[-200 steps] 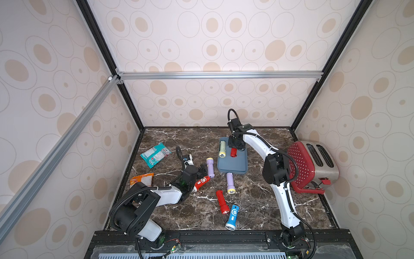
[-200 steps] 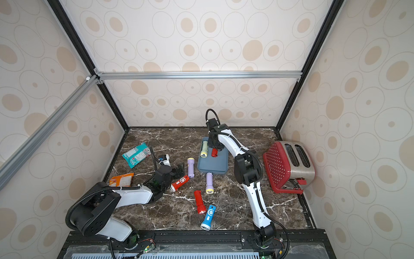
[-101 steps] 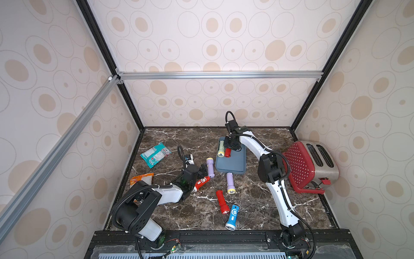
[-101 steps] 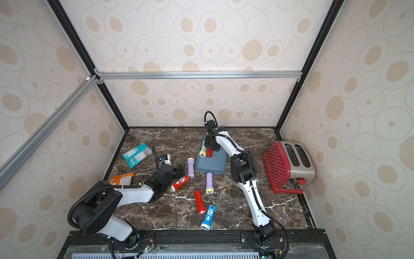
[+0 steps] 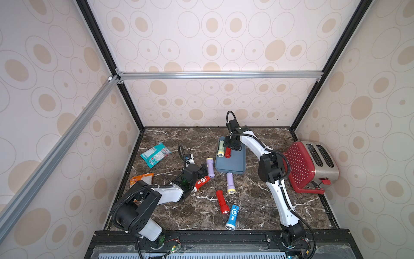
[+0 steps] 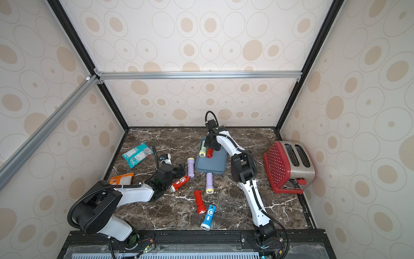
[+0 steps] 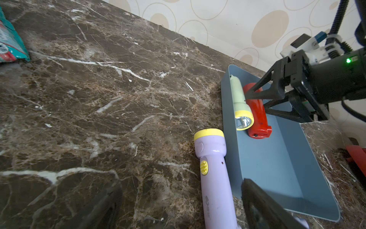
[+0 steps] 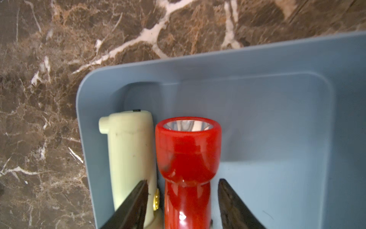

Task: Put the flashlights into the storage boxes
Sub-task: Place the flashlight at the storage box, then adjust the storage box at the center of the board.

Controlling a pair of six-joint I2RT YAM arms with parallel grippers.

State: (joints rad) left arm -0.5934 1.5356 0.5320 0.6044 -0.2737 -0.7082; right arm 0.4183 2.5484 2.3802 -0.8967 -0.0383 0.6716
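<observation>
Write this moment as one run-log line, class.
right pincer: open, astride red flashlight | tray: holds it plus pale green flashlight | left pincer: open, at lilac flashlight beside tray

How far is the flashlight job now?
Done: the pale green flashlight and a red flashlight lie in the tray. In hand: the right gripper is open around that red one; the open left gripper is at a lilac flashlight. Left: it, the second lilac flashlight, logo red flashlight, plain red flashlight, blue flashlight.
</observation>
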